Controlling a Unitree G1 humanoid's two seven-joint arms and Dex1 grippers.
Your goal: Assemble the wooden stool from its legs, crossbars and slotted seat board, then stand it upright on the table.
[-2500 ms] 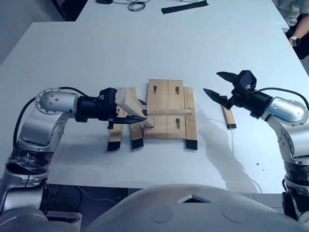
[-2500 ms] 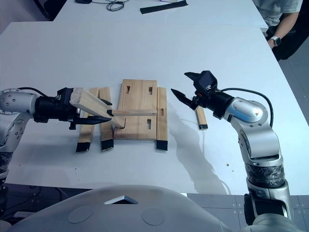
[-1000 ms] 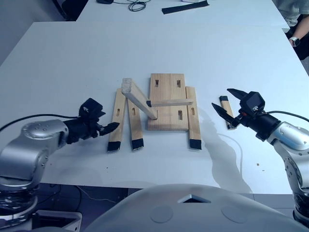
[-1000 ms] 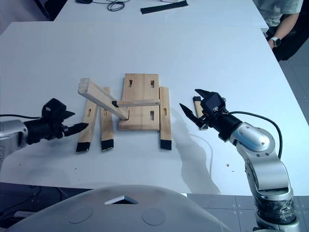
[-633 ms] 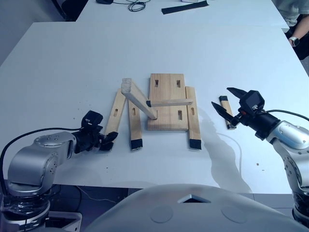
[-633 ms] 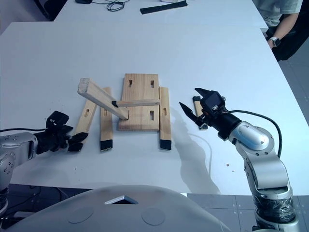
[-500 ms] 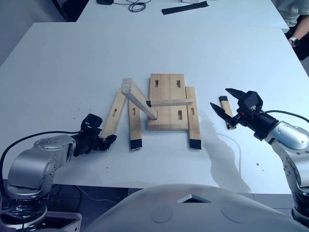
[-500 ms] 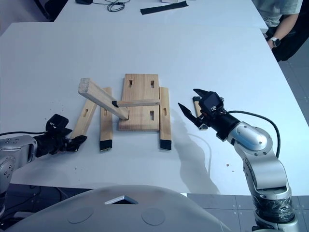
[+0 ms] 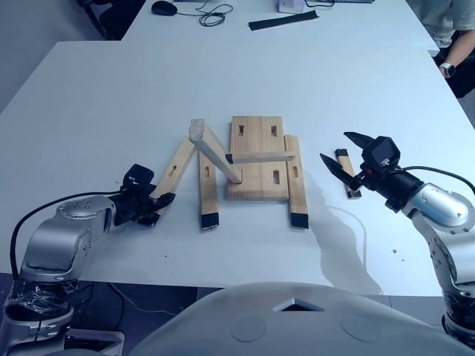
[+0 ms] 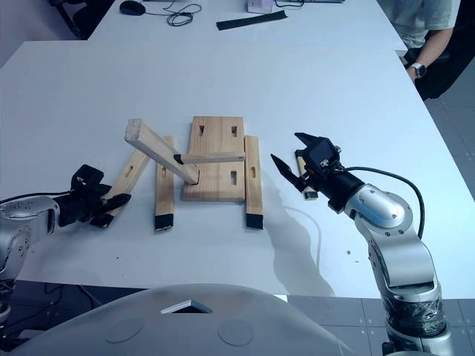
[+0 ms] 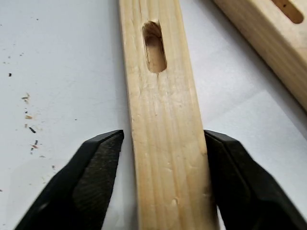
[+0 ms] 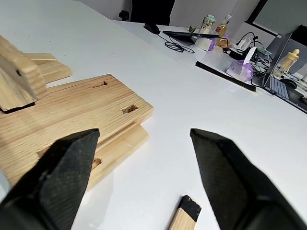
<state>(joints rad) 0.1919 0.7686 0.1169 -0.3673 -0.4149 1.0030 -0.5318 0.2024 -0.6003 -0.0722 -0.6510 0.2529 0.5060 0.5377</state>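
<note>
Assembly looked barely begun. The seat board (image 9: 259, 136) lay slots-up in the middle of the table (image 9: 104, 96), with a tilted leg (image 9: 214, 152) planted in one slot and a long crossbar (image 9: 263, 157) reaching from it over the board. A spare leg (image 9: 208, 194) lay flat on the board's left side and a second spare leg (image 9: 296, 182) on its right. The left tool (image 11: 164, 135) was pinched narrow on the near end of the outermost leg (image 9: 172, 169), toward the table's left edge, probably to carry it to a slot. The right tool (image 9: 333, 146) hung wide open just beside a short crossbar (image 9: 347, 175) toward the right edge, likely its next pick.
</note>
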